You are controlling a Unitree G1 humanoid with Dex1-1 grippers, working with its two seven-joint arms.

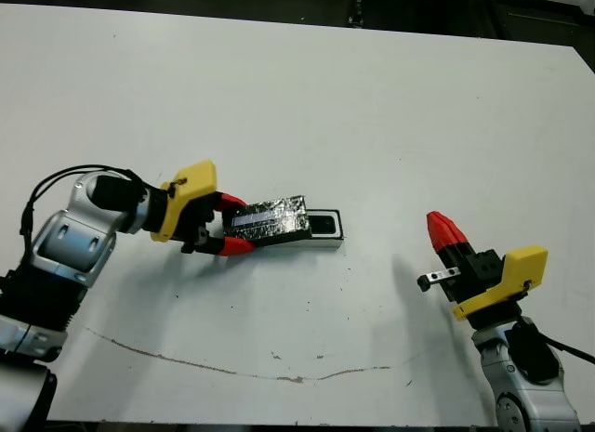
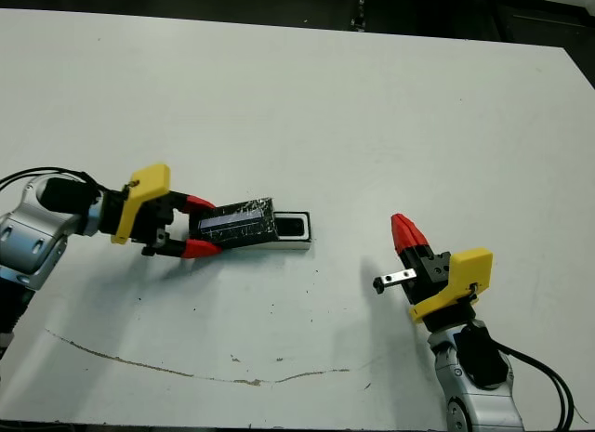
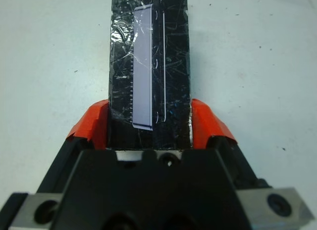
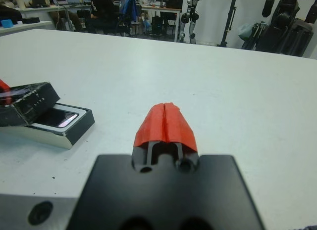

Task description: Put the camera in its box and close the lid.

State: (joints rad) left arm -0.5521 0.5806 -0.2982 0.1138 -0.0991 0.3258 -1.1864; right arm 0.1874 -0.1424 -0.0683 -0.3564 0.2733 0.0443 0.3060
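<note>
White table [image 1: 372, 107] mostly bare. Ahead of the left gripper [image 1: 230, 223] sits the box [image 1: 327, 239], camera [image 4: 58, 117] lying inside. Left gripper's fingers clamp the lid [image 1: 271, 216], tilted, overhanging the box's near end. Right gripper [image 1: 444, 229] pinched together, empty, well aside. Risk: the skewed lid catches the rim and shoves the box.

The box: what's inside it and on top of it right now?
The lid, gripped by the left claw, lies over most of the box. At the uncovered end the camera's glossy tip shows inside. The rest of the interior is hidden.
</note>
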